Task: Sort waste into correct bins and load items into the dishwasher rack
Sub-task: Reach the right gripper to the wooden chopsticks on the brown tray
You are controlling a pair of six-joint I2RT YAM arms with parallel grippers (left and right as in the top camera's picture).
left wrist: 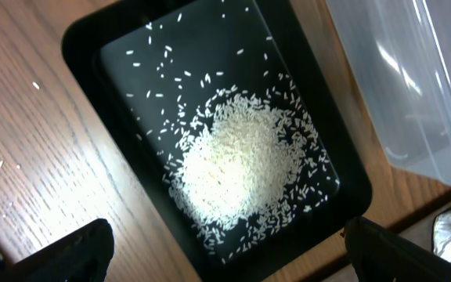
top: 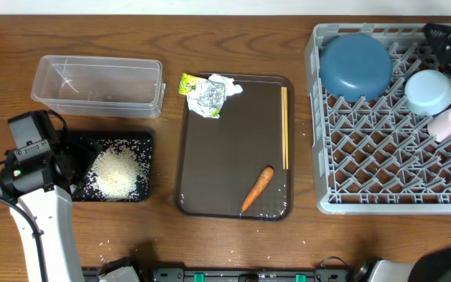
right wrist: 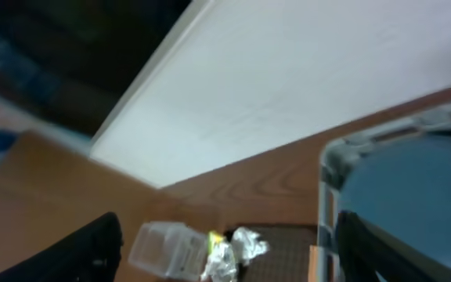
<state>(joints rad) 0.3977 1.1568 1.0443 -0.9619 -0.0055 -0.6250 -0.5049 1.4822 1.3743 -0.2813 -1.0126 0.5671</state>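
Observation:
White rice [top: 118, 174] lies heaped in the black tray [top: 143, 143], also seen in the left wrist view [left wrist: 237, 164]. My left gripper [left wrist: 233, 262] is open and empty, hovering over the tray's left end. The clear tub [top: 100, 84] stands behind it. The carrot [top: 257, 188], the crumpled wrapper with tissue [top: 207, 94] and the chopsticks [top: 284, 125] lie on the brown serving tray [top: 233, 141]. The grey rack [top: 382, 157] holds the blue bowl [top: 356, 64], a light-blue cup [top: 429, 92] and a pale cup [top: 450, 123]. My right gripper [right wrist: 233, 258] is open and empty, above the rack's far corner [top: 450, 39].
A few stray rice grains [top: 116, 247] lie on the wooden table in front of the black tray. The left arm's white link [top: 49, 227] rises at the front left. A white wall edge [right wrist: 288, 78] runs behind the table.

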